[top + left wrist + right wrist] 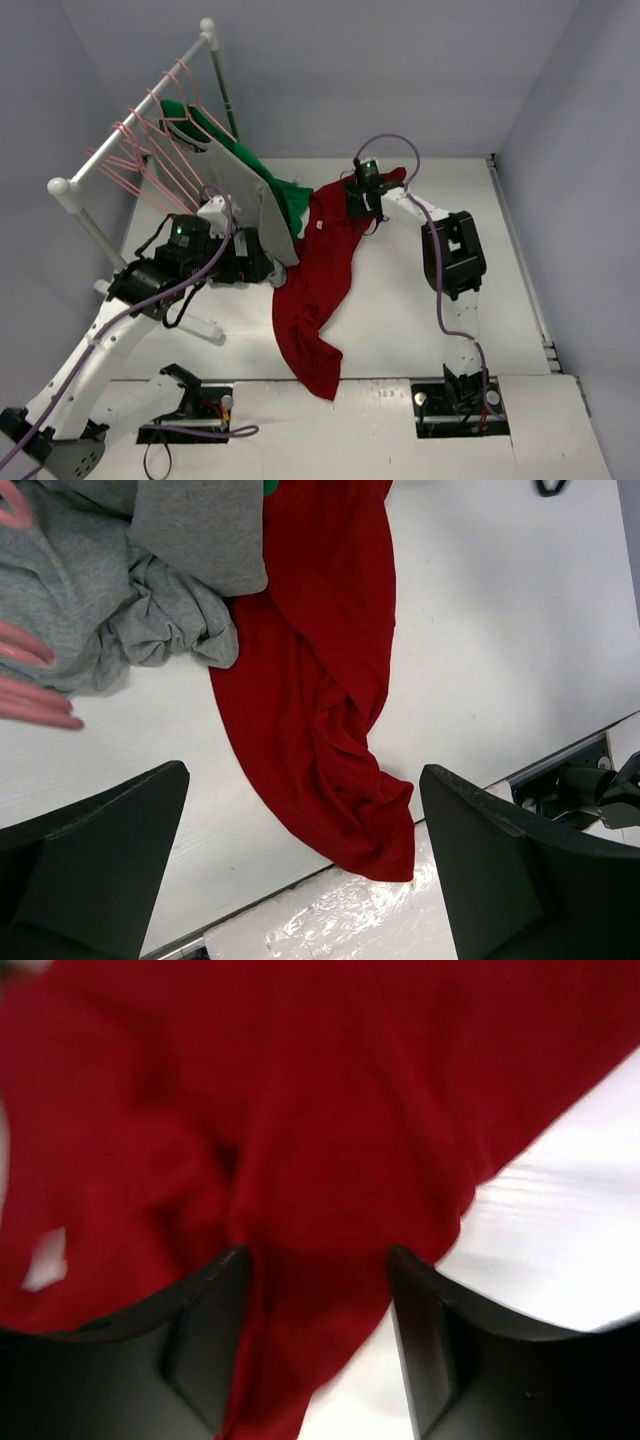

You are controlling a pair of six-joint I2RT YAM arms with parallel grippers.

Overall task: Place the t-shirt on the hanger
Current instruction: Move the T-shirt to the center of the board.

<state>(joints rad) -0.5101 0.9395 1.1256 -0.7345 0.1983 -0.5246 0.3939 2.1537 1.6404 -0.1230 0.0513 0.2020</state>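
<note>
The dark red t-shirt (pixel 318 285) lies crumpled in a long strip on the white table, its lower end near the front edge. It also shows in the left wrist view (pixel 310 680) and fills the right wrist view (pixel 300 1110). My right gripper (pixel 363 205) is low over the shirt's far end, and its open jaws (pixel 318 1255) straddle a fold of red cloth. My left gripper (pixel 262 262) hangs beside the grey t-shirt, open and empty (pixel 305 772), high above the red shirt. Several pink wire hangers (pixel 150 155) hang on the rack; bits of pink wire (pixel 30 700) show at the left.
A white pipe rack (pixel 130 110) stands at the back left, carrying a grey t-shirt (pixel 262 205) and a green garment (pixel 290 195). The grey shirt's hem bunches on the table (pixel 150 620). Grey walls close in the back and the right.
</note>
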